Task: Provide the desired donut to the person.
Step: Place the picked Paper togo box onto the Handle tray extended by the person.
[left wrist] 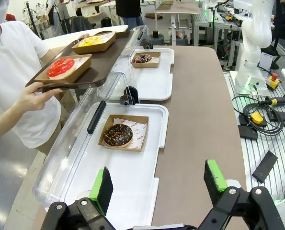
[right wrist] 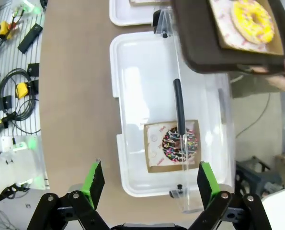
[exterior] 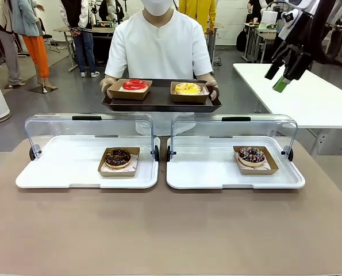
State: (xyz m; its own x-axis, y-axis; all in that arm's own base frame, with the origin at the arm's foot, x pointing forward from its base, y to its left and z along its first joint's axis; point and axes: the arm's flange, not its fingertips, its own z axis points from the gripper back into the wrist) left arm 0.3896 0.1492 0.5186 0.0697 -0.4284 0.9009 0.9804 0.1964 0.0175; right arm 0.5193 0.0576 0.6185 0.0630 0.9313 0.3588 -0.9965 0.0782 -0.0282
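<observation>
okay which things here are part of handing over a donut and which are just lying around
Part of the job:
- chocolate donut in the left case
- sprinkled donut in the right case
- person holding a tray
- left gripper, right gripper, jaws open

Lying about:
- cables beside the table
- white side table

Red donut (exterior: 135, 84), yellow donut (exterior: 188, 88), dark brown tray (exterior: 159, 103)

On the table (exterior: 171, 230), two lidded display trays sit side by side: the left display tray (exterior: 61, 172) at 10 o'clock, the right display tray (exterior: 211, 172) at 2 o'clock, each holding one boxed donut. Behind them at 12 o'clock the person (exterior: 159, 46) holds a serving tray (exterior: 159, 102) carrying two more boxed donuts, one at its left and one at its right.
</observation>
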